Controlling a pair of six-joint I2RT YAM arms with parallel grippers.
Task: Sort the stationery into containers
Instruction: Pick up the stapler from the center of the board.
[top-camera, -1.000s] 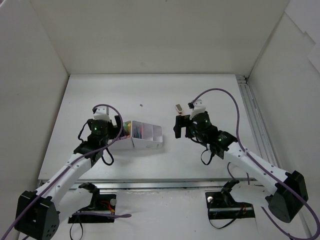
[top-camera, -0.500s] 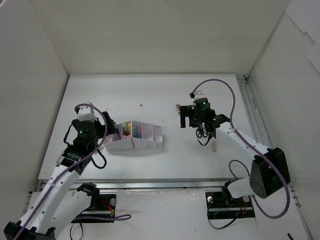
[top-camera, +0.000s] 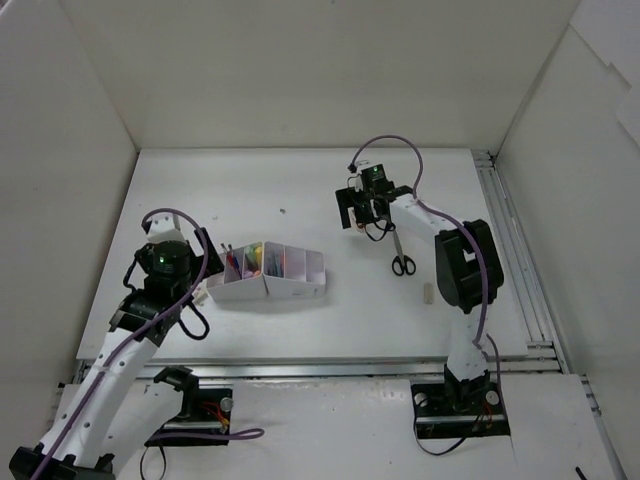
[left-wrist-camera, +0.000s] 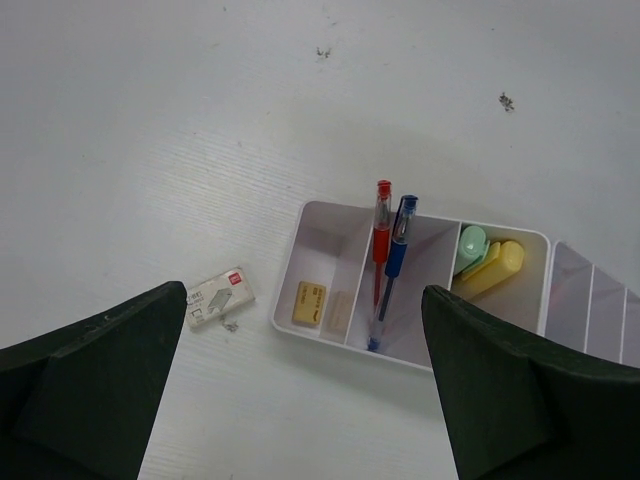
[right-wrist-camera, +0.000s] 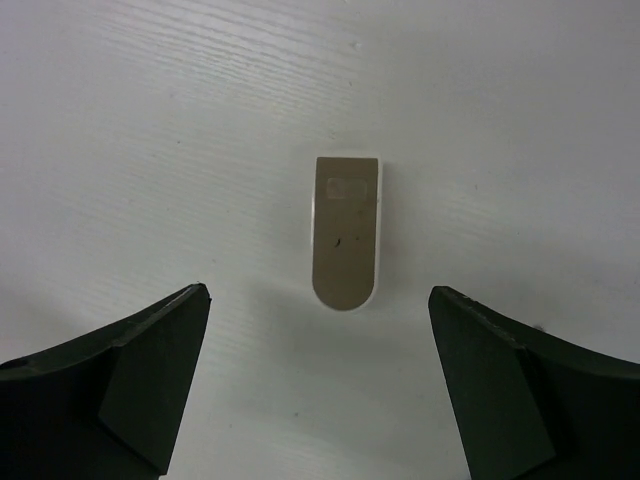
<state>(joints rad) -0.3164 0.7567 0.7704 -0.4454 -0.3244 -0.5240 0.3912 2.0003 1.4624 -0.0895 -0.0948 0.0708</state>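
Right gripper (right-wrist-camera: 318, 300) wide open, empty, over a small eraser (right-wrist-camera: 346, 230) at far right, left gripper (left-wrist-camera: 303, 295) likewise above the organizer (top-camera: 290, 289)

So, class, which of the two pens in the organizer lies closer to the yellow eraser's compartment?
The red pen: it lies on the side facing the yellow eraser, with the blue pen beyond it.

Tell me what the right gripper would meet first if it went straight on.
Probably the small tan item lying flat on the table, centred between the right gripper's open fingers.
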